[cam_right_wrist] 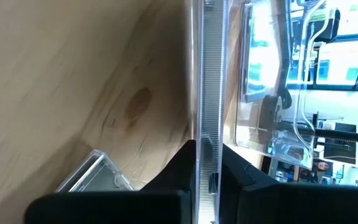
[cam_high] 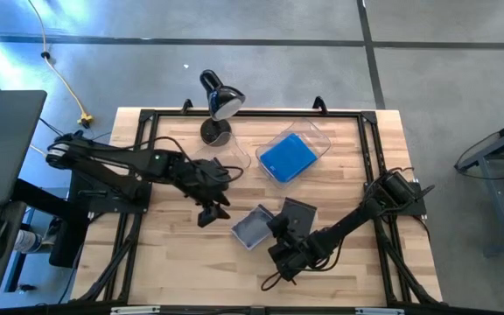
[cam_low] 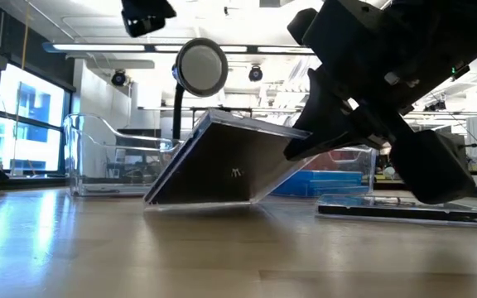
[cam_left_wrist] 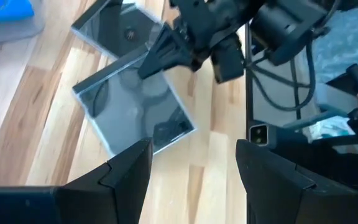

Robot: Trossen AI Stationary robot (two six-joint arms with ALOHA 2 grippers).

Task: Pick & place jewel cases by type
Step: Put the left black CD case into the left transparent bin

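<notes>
- Right gripper [cam_high: 274,229]: we are pinching the dark grey clear-plastic jewel case [cam_low: 222,161] by one edge near the table's [cam_high: 182,262] middle, tilting it for lifting.
- Left gripper [cam_high: 210,213]: we are moving spread beside it.

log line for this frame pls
right gripper: shut on grey jewel case, tilted, one edge on table | left gripper: open, empty | blue cases: in bin

Grey concrete floor [cam_high: 234,22], large windows [cam_low: 23,124], bright ceiling lights [cam_low: 98,47].
</notes>
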